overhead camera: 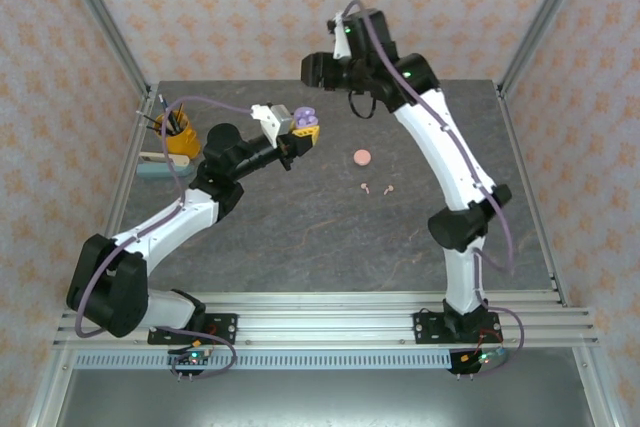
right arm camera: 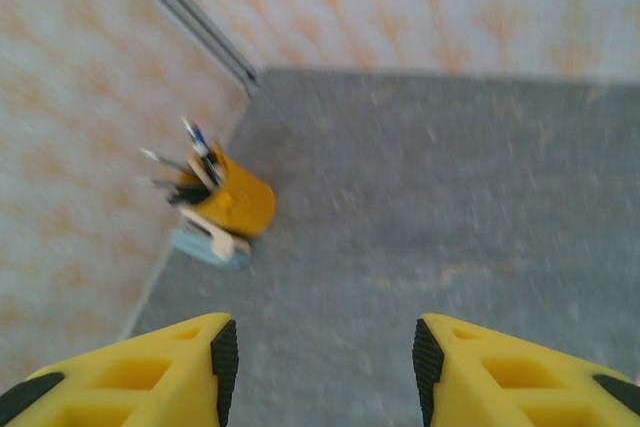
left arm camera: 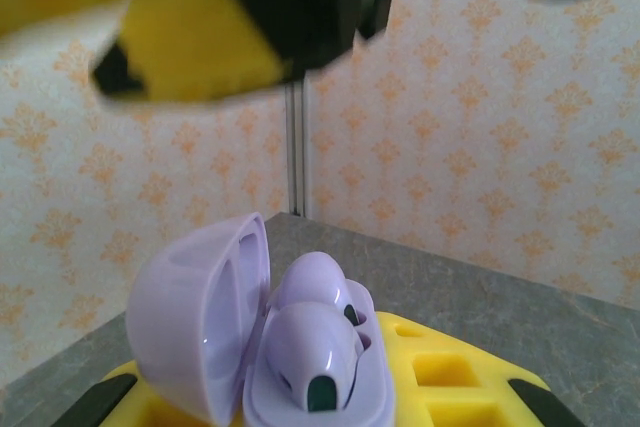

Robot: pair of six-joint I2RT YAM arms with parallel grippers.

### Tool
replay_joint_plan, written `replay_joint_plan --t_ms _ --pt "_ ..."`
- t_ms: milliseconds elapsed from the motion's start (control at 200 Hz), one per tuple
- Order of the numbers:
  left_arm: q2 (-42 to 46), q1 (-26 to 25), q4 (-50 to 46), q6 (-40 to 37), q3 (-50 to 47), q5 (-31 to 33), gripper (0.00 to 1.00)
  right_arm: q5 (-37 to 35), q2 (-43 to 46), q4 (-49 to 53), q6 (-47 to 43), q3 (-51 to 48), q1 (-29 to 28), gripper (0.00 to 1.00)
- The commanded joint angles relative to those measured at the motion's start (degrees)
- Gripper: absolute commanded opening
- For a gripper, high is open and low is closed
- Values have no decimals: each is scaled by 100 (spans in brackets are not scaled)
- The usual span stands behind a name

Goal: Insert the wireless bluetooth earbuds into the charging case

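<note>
My left gripper (overhead camera: 298, 133) is shut on a lilac charging case (overhead camera: 304, 120), held above the table left of centre. In the left wrist view the case (left arm camera: 300, 402) stands open between yellow fingers (left arm camera: 460, 372), lid (left arm camera: 195, 322) swung left. Two lilac earbuds (left arm camera: 312, 342) (left arm camera: 318, 282) sit in its base. My right gripper (overhead camera: 318, 71) hangs high behind the case; its blurred yellow finger (left arm camera: 185, 42) shows above. It is open and empty (right arm camera: 325, 357). A round salmon-pink case (overhead camera: 362, 157) lies shut on the table, with two pink earbuds (overhead camera: 367, 187) (overhead camera: 387, 188) just in front of it.
A yellow pen cup (overhead camera: 177, 133) (right arm camera: 238, 204) stands at the table's left edge, with a light blue object (overhead camera: 158, 166) (right arm camera: 208, 244) beside it. Metal frame posts and patterned walls close in the grey table (overhead camera: 300, 247).
</note>
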State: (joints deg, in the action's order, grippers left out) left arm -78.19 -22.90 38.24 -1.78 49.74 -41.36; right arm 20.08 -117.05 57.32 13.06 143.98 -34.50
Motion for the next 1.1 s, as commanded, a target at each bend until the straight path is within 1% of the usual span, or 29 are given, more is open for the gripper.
replay_joint_plan --t_ms 0,110,200,295,455,561,611,741,836,951,1001,1046,1096 --pt "-81 -45 185 -15 138 -65 0 348 -83 663 74 158 -12 49" --pt "-178 -48 181 -11 208 -65 0 614 -91 756 39 29 -35 45" --pt "-261 -48 193 2 254 -17 0 602 46 862 -63 -179 -104 42" --pt "-337 -43 232 2 285 74 0 588 421 831 -144 -759 -167 39" --pt "-448 -26 246 -11 381 203 0 465 1303 411 -117 -2145 -171 37" --pt "-562 -19 254 35 473 230 0 190 1822 140 0 -2824 -141 37" --pt "-636 -22 238 103 515 249 0 -100 2032 23 132 -3058 -82 39" --pt "-919 -22 -86 310 666 495 0 -803 2539 -446 629 -3889 283 42" --pt "-1237 4 -866 515 1008 659 0 -892 2827 -844 993 -4640 587 42" --pt "-1754 34 -2023 1014 1625 731 0 -913 3068 -1300 1285 -5505 738 42" --pt "-2017 60 -2641 1335 1976 766 0 -987 3109 -1431 1392 -5788 743 42" --pt "-2368 95 -3318 1572 2493 686 0 -974 3129 -1553 1435 -6004 752 42" --pt "-2829 132 -4335 1737 3175 489 0 -1022 3114 -1653 1512 -6214 747 42"
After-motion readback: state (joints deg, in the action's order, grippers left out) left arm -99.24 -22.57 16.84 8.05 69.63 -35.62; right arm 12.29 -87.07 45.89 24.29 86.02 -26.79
